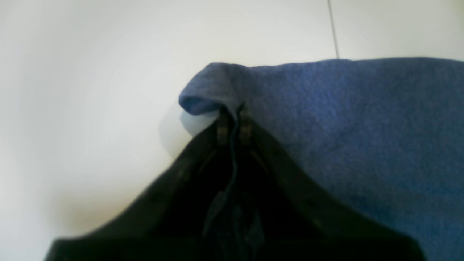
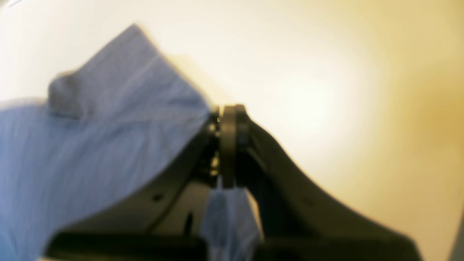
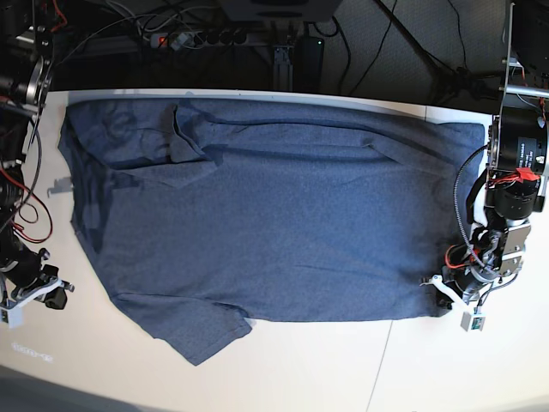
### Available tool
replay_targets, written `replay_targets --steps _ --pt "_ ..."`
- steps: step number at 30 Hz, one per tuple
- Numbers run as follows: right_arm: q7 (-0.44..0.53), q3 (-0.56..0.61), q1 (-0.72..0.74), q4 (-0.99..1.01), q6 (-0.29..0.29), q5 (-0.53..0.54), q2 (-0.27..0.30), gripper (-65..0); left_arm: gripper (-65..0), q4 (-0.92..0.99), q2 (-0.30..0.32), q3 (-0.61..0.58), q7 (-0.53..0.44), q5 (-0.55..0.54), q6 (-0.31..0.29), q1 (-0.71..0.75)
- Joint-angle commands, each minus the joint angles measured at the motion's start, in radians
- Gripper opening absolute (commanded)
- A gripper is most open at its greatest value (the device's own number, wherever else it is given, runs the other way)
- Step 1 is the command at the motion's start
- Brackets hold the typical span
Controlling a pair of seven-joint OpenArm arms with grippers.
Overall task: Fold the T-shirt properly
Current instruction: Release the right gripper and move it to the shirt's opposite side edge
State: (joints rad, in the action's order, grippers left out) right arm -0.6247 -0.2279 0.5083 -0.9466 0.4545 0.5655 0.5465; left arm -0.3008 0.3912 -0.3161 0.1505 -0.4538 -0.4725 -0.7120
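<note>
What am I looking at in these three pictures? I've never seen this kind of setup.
A two-armed robot works at a white table. The overhead view shows a blue-grey T-shirt spread flat on it, with an arm at each side. The other two pictures come from cameras on the wrists. In the left wrist view, the left gripper is shut on a corner of the shirt's edge. In the blurry right wrist view, the right gripper is also shut, with nothing between its jaws.

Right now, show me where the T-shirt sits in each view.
Left wrist: T-shirt fills the right side, its edge pinched in the left gripper.
Right wrist: T-shirt fills the left side, no fabric caught in the right gripper.
Base: T-shirt lies spread across the table.
Shared landmark: the white table.
</note>
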Motion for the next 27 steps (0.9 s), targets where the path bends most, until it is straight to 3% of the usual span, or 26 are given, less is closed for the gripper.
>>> replay_targets --steps 1,6,9,10,13,19,27 --pt "0.026 -0.007 0.073 0.035 0.018 0.003 0.018 -65.0 -65.0 -0.011 0.011 0.000 -0.004 0.007 -0.021 -0.028" --pt "0.061 -0.006 0.227 0.236 0.020 -0.115 0.018 -65.0 -65.0 -0.011 0.011 0.000 -0.004 0.010 -0.021 -0.027" --pt "0.082 -0.006 0.277 0.325 0.020 -0.220 0.018 -40.3 -65.0 -0.011 0.011 0.000 -0.004 0.010 -0.021 -0.027" --pt "0.084 -0.005 0.285 0.355 0.019 -0.241 0.018 -36.8 -65.0 -0.011 0.011 0.000 -0.004 0.010 -0.021 -0.027" --pt "0.114 0.003 0.289 0.445 0.016 -0.278 0.018 -36.4 -65.0 -0.011 0.011 0.000 -0.003 0.010 -0.021 -0.027" --pt "0.113 0.003 0.286 0.597 0.017 -0.255 0.012 -36.5 -65.0 -0.011 0.011 0.000 -0.003 0.010 -0.021 -0.027" --pt "0.101 0.003 0.282 0.626 0.067 -0.229 -0.029 -36.6 -65.0 -0.011 0.011 0.000 0.004 0.010 -0.021 -0.027"
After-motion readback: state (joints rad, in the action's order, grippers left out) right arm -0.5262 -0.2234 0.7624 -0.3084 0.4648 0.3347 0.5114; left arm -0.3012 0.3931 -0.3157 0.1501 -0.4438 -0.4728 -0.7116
